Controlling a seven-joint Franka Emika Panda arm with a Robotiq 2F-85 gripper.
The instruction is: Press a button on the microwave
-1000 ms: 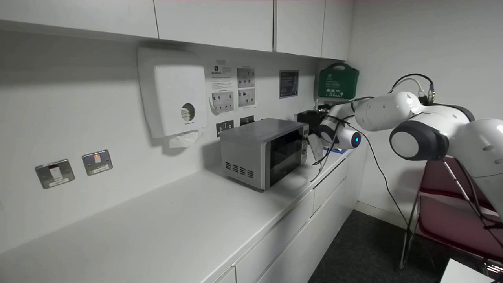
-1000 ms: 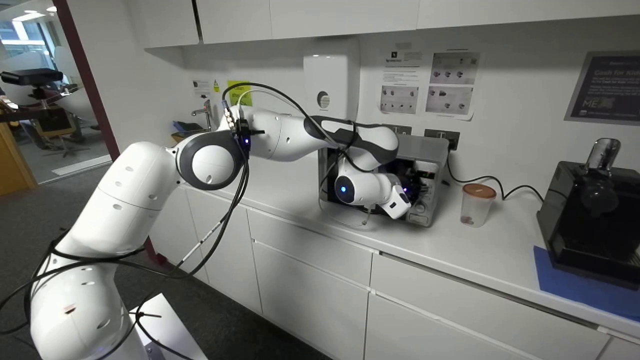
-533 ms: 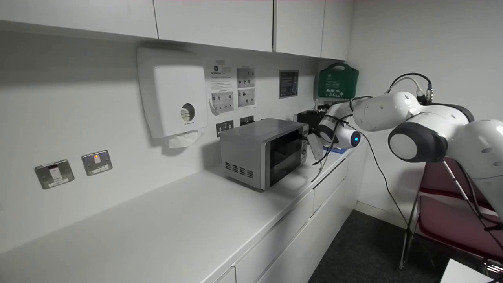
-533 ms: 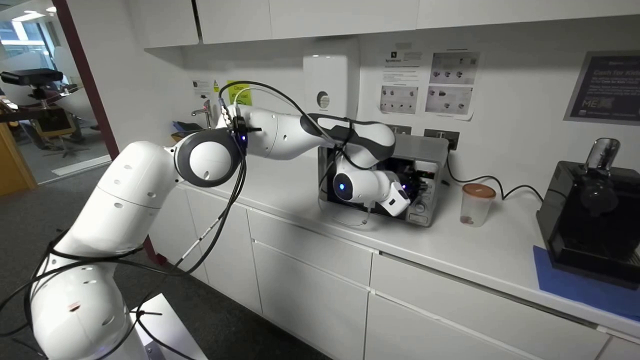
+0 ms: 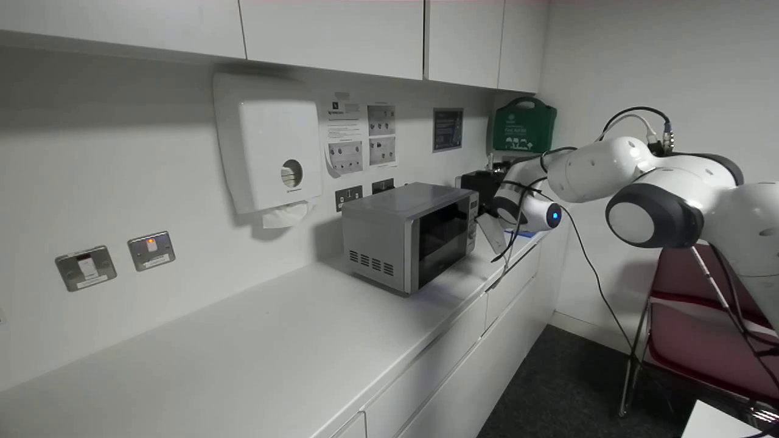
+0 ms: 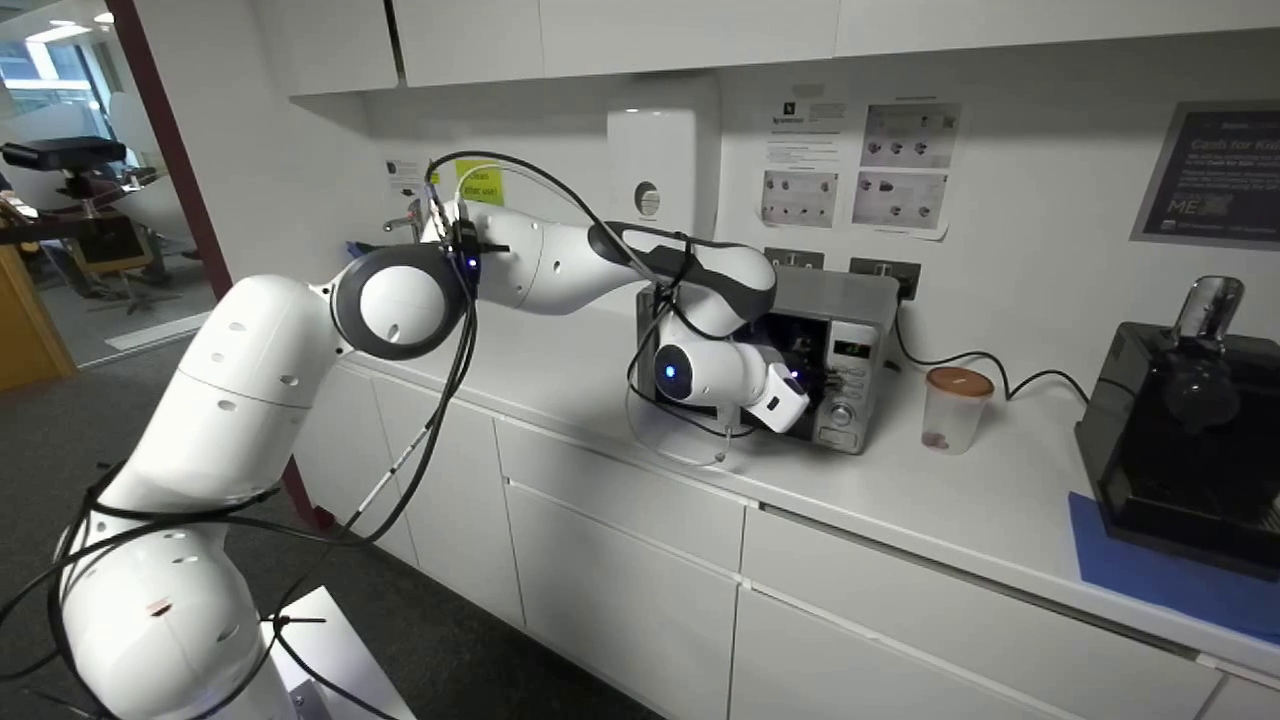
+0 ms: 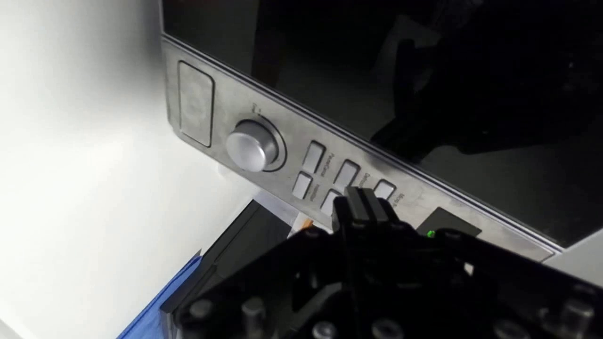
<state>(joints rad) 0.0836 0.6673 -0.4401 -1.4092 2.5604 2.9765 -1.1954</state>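
Observation:
The grey microwave [image 5: 380,243] stands on the counter, and it also shows in an exterior view [image 6: 835,290] partly behind my arm. Its control strip fills the middle of the wrist view, with a round knob [image 7: 252,146], several small buttons [image 7: 313,157] and a dark display [image 7: 447,223] with green light. My gripper [image 7: 362,193] is shut, its pads together with nothing between them. The fingertips are in front of the strip, overlapping the buttons between knob and display and partly hiding some. I cannot tell whether they touch. In an exterior view the gripper [image 6: 830,378] is near the strip.
A clear tub with an orange lid [image 6: 955,410] stands beside the microwave. Beyond it is a black coffee machine [image 6: 1190,440] on a blue mat [image 6: 1150,560]. A white dispenser [image 5: 280,146] hangs on the wall under the cupboards. Loose cables hang from my wrist.
My gripper and wrist have drawn back a little from the control strip and tilted slightly. The display and buttons now show more in an exterior view. The microwave has not moved.

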